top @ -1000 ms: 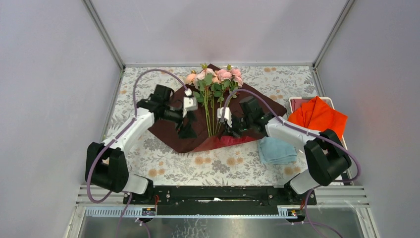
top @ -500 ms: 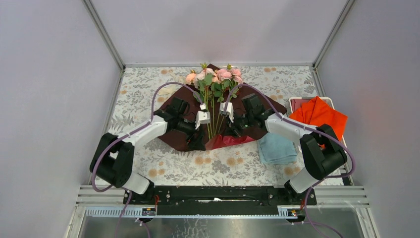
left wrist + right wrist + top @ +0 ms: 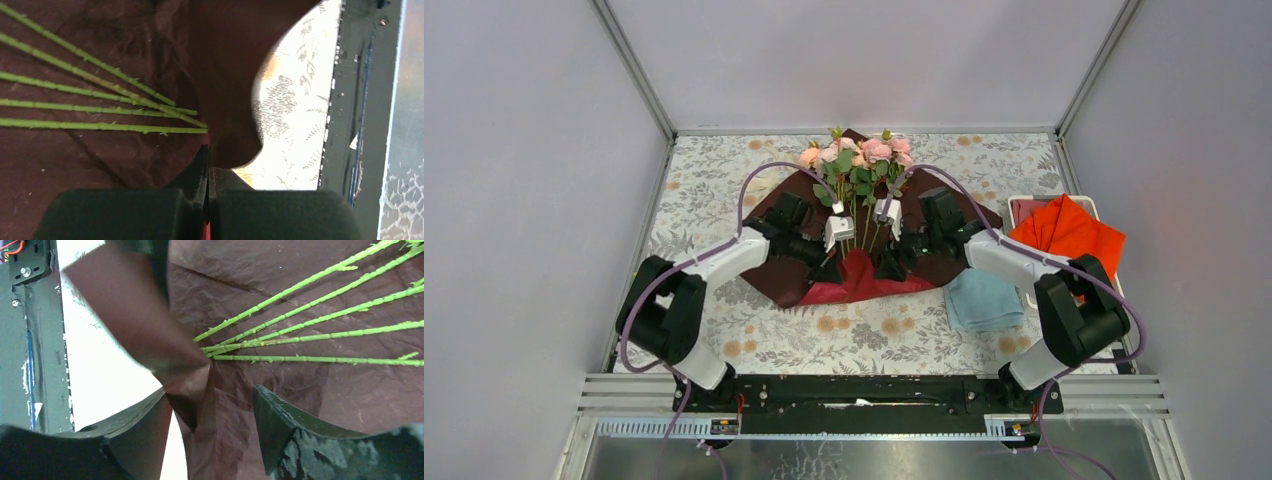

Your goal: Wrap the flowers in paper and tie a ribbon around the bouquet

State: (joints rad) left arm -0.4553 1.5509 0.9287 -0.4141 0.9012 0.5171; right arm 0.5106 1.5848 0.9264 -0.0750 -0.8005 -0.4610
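The left claw (image 3: 208, 167) is clenched on the lifted near edge of the paper (image 3: 776, 268), the right claw (image 3: 211, 391) is released astride that fold, and the flowers (image 3: 856, 155) lie on the paper at the counter's (image 3: 714, 175) far middle.

arms (image 3: 724, 262): white links, black joints | cables (image 3: 774, 164): purple (looped) | fingers (image 3: 310, 440): black

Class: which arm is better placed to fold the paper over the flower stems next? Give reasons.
Left. The left gripper is shut on the paper at its raised edge beside the ends of the stems; the right gripper stands open, gripping nothing.
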